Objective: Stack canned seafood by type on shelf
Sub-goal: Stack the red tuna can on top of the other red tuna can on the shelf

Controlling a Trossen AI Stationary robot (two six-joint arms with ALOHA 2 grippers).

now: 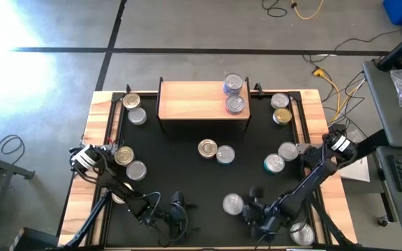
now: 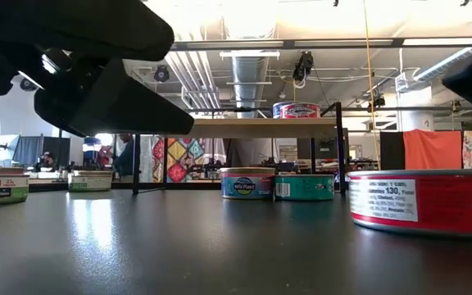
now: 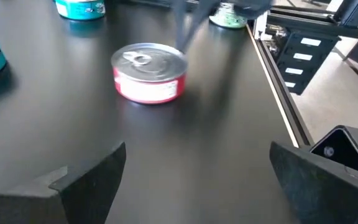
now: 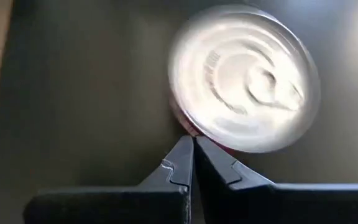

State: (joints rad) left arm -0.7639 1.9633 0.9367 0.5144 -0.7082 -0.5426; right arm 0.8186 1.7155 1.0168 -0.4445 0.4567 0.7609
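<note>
Left wrist view shows the red label on the silver-lidded tin [image 3: 149,72] lying ahead of the left gripper [image 3: 194,177]; from above, that tin [image 1: 233,204] reads plain silver, near the table's [image 1: 187,174] front edge. Left gripper [image 1: 175,211] hangs near the front edge, jaws spread wide, holding nothing. Right gripper [image 4: 192,163] has its fingers pressed together, tips right at a silver tin [image 4: 244,78], empty. Shelf [image 1: 201,101] stands at the far edge with two tins [image 1: 234,94] at its right end. About fourteen tins show from above
</note>
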